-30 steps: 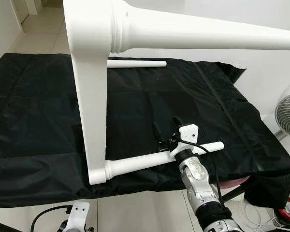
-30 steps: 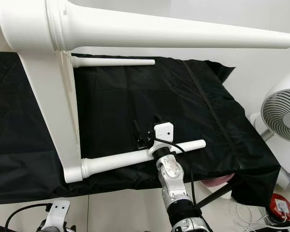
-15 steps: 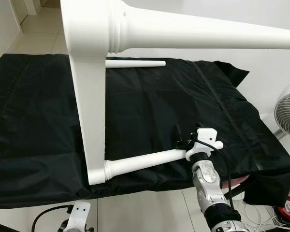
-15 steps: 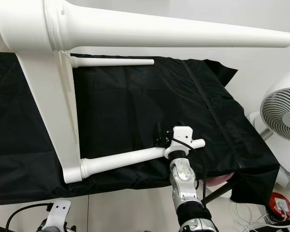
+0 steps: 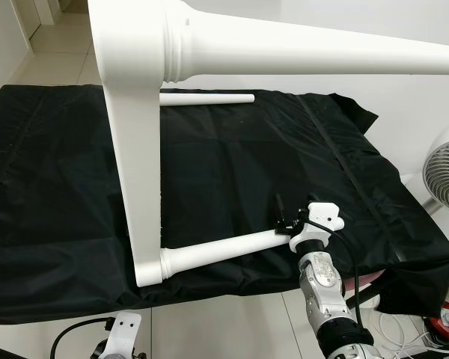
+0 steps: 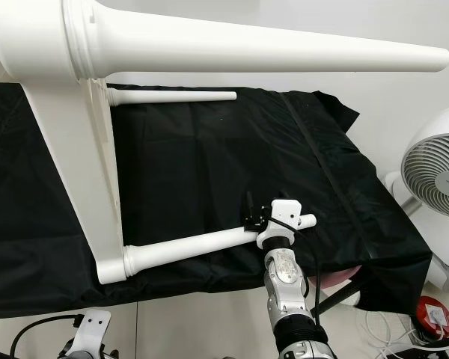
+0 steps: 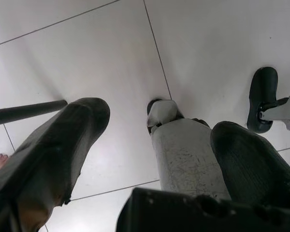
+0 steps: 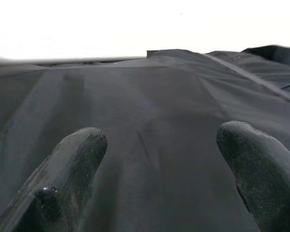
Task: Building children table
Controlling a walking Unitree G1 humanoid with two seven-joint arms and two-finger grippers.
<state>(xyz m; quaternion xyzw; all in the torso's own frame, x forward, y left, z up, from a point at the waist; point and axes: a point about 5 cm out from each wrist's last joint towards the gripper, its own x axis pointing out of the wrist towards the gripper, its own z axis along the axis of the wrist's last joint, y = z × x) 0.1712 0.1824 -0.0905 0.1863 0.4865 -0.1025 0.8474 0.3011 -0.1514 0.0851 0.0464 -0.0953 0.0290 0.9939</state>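
While the left gripper (image 7: 154,145) hangs open-jawed, the right gripper (image 5: 288,222) spreads wide over the table leg (image 5: 221,252).

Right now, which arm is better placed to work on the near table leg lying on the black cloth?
Probably right: the right gripper sits open at the near table leg; the left gripper hangs low over the floor.

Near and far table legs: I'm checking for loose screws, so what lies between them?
Bare black cloth lies between near leg and far leg, in both eye views.

Black cloth-covered surface (image 5: 232,172), white table frame (image 5: 138,187) standing on it, legs (image 5: 217,253) lying flat
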